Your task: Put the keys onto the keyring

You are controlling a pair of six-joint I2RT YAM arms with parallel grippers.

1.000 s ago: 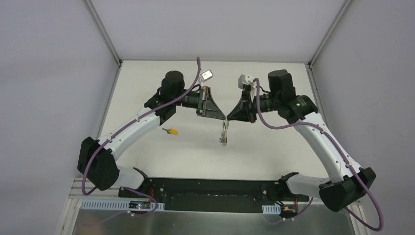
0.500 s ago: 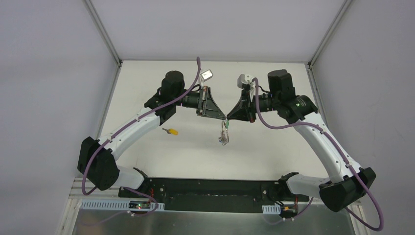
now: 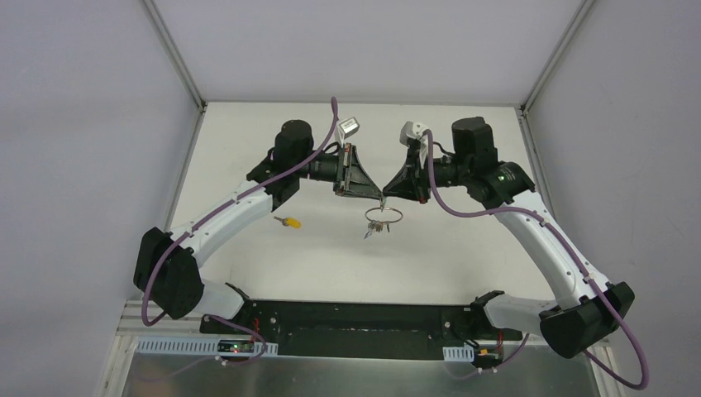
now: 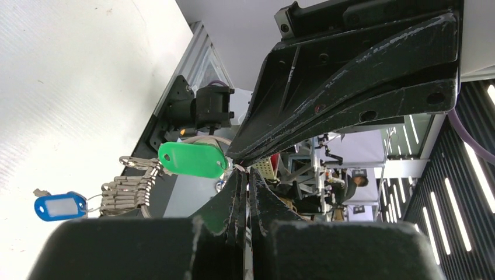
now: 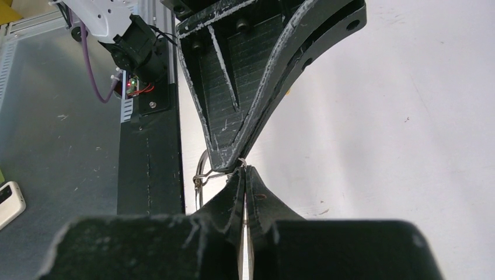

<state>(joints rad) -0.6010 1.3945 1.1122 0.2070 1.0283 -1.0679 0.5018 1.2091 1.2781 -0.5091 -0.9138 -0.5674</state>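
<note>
Top external view shows the left gripper [image 3: 378, 196] and right gripper [image 3: 388, 197] both pinched tight on the keyring [image 3: 383, 217] hanging mid-frame, so hold steady and slide the green key [image 4: 192, 159] round slowly; the yellow key [image 3: 288, 222] lies further left.

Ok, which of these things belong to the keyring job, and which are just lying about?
Job: keyring, held up between left tool and right tool; green-headed key at the ring; yellow-headed key on the table.
Lying about: white flat object on the grey sheet.
</note>
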